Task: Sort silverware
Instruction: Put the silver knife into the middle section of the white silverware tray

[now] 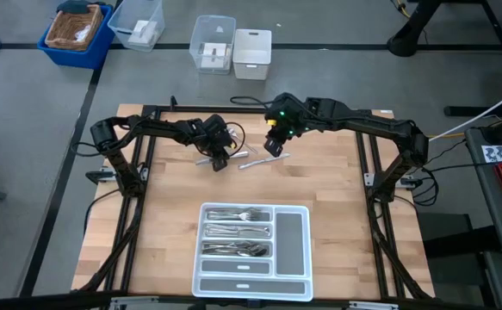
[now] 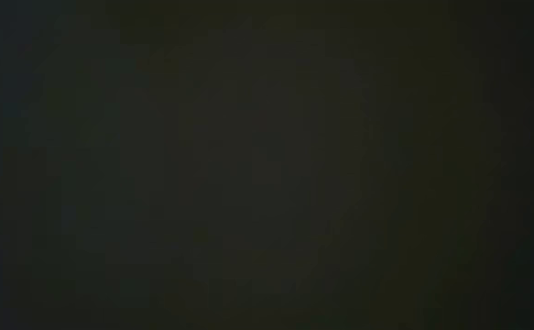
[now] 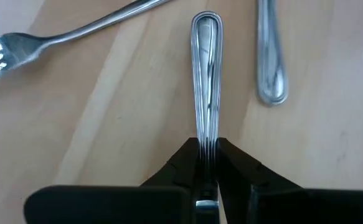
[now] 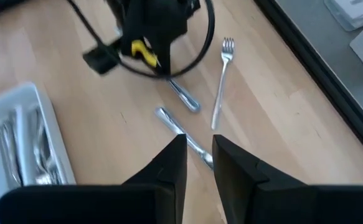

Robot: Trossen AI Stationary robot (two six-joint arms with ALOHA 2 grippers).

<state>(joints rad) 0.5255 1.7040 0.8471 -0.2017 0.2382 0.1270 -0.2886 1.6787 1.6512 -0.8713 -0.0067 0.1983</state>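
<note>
- Three loose pieces of slim shiny silver silverware [image 1: 255, 159] lie on the far half of the pale wooden counter [image 1: 337, 215]; the rest already sits in the white compartmented plastic cutlery tray [image 1: 292, 237] near the front edge.
- Our left tool [image 3: 207, 163] is closed narrowly on the ridged silver handle [image 3: 207, 74] of one piece, so we judge the pick-up step is in hand.
- Our right tool [image 4: 198, 158] hovers above a second piece [image 4: 187, 140], its jaws a little apart and holding nothing; a silver fork [image 4: 221, 78] lies just beside.
- Next we judge a lift and a carry to the matching tray slot.
- Room is tight between the two tools; bare counter lies between them and the tray.
</note>
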